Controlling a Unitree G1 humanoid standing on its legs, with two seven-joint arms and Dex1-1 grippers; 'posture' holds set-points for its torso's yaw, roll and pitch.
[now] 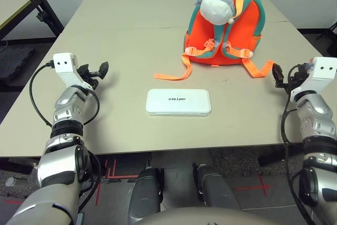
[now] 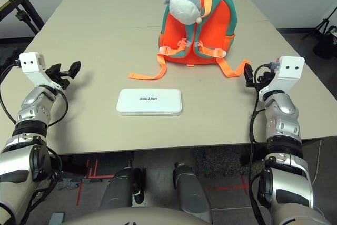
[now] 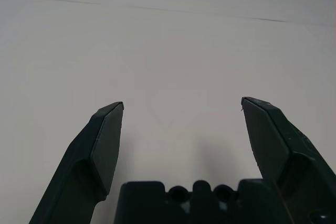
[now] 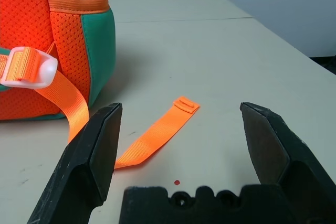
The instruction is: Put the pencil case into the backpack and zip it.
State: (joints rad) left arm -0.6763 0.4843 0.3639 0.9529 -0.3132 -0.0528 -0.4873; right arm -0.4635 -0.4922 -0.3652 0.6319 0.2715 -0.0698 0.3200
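Both of my claws hang with fingers spread wide, gripping nothing: my left gripper [image 1: 101, 69] over bare table [image 1: 105, 30] at the left edge, my right gripper [image 1: 279, 75] beside 1 orange strap end [image 4: 157, 135]. Between them the pencil case [image 1: 178, 101] lies flat, with the backpack [image 1: 225, 25] beyond it, apart.

white pencil case [image 1: 178, 102] flat on table [image 1: 116, 35], orange backpack [image 1: 224, 30] behind

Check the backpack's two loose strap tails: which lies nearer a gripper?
The right-hand strap tail, lying just ahead of the open right gripper; the other strap tail trails toward the table's middle.
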